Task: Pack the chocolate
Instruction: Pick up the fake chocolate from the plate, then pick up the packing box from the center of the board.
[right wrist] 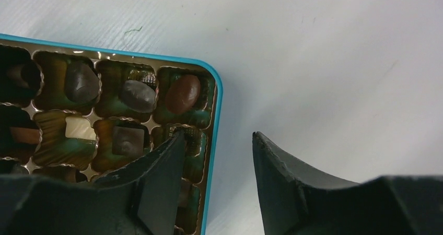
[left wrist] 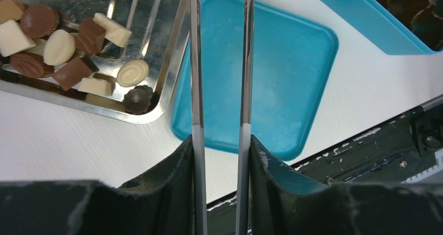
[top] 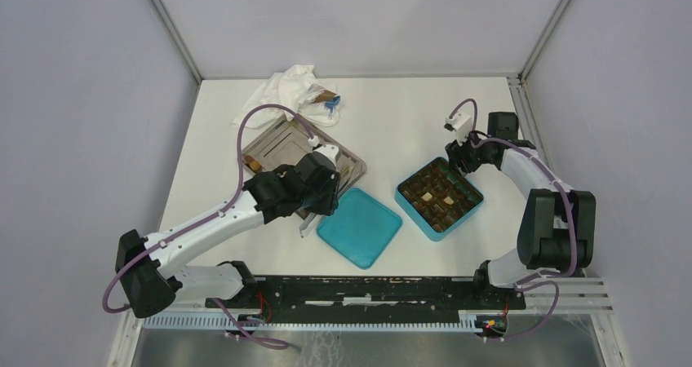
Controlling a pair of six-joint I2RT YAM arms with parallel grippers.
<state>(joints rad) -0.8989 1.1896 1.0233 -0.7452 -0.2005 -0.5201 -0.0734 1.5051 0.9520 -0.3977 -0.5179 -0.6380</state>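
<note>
Overhead, a white table [top: 245,187] fills the middle of the frame, with two robot arms rising from its bottom edge. A flat teal lid [top: 359,227] lies just below centre. An open teal box [top: 441,233] sits right of centre, close beside the lid but apart from it. A shiny metal tray [top: 273,143] lies left of centre, its lower right corner just beside the lid, and a crumpled white cloth [top: 290,86] is bunched above it near the top. The left gripper [left wrist: 220,141] hangs over the lid's edge next to the tray, clenched on a pair of thin metal tongs [left wrist: 196,62] whose two blades stand apart with nothing between them. The right gripper [right wrist: 218,138] hovers at a corner of the box, released and holding nothing, one finger over the box and the other over bare table. Loose chocolates [left wrist: 68,47], dark, mid-brown and cream, are heaped inside the tray at the upper left of the left wrist view. Packed chocolates [right wrist: 130,96] sit singly in the box's gold-lined cups, at the left of the right wrist view.
</note>
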